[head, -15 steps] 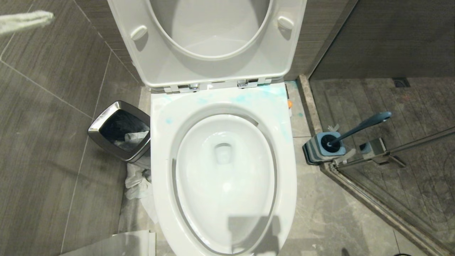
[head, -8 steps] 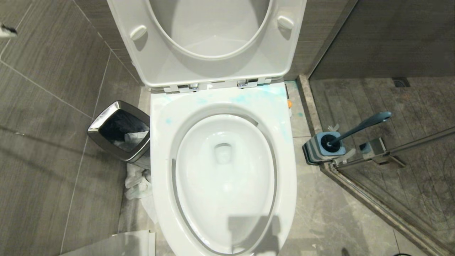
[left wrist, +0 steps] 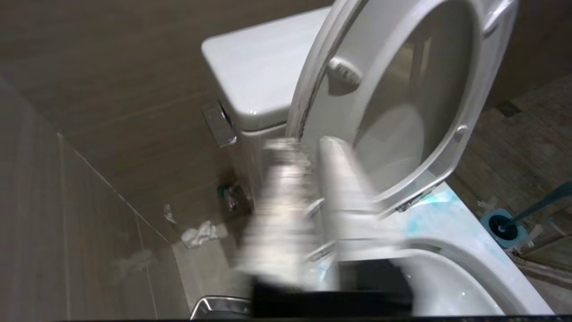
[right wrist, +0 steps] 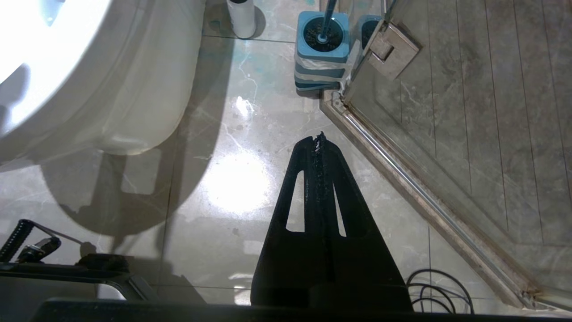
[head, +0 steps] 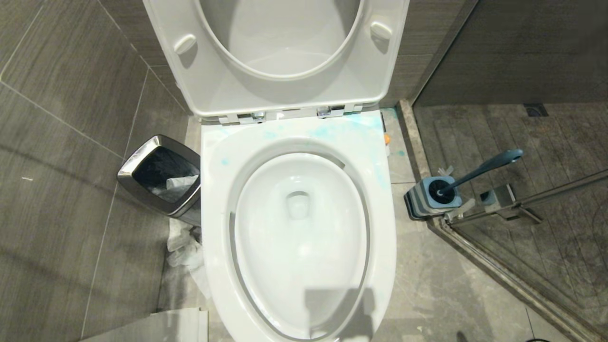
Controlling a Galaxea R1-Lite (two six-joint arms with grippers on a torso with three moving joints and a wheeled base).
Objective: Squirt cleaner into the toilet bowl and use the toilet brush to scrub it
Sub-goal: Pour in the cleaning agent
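Note:
The white toilet bowl (head: 216,213) fills the middle of the head view, its seat and lid (head: 285,95) raised. Pale blue smears of cleaner (head: 332,129) mark the rim near the hinges; I see no bottle. The toilet brush (head: 484,166) leans in its blue-topped holder (head: 430,197) on the floor to the right of the bowl. My left gripper (left wrist: 310,145) is a pale blur in its wrist view, up beside the raised seat and above the bowl's left rear rim (left wrist: 469,232); it is outside the head view. My right gripper (right wrist: 318,136) hangs shut and empty over the floor, short of the brush holder (right wrist: 321,40).
A chrome-rimmed waste bin (head: 161,175) stands left of the bowl, with crumpled paper (head: 183,247) on the floor beside it. A glass shower door and its metal hinge (head: 503,199) close off the right side. A white cylinder (right wrist: 241,15) and black cables (right wrist: 440,286) are on the floor.
A pale blurred shape at the head view's top left edge slid off to the left and is gone. The toilet, brush and bin have not moved.

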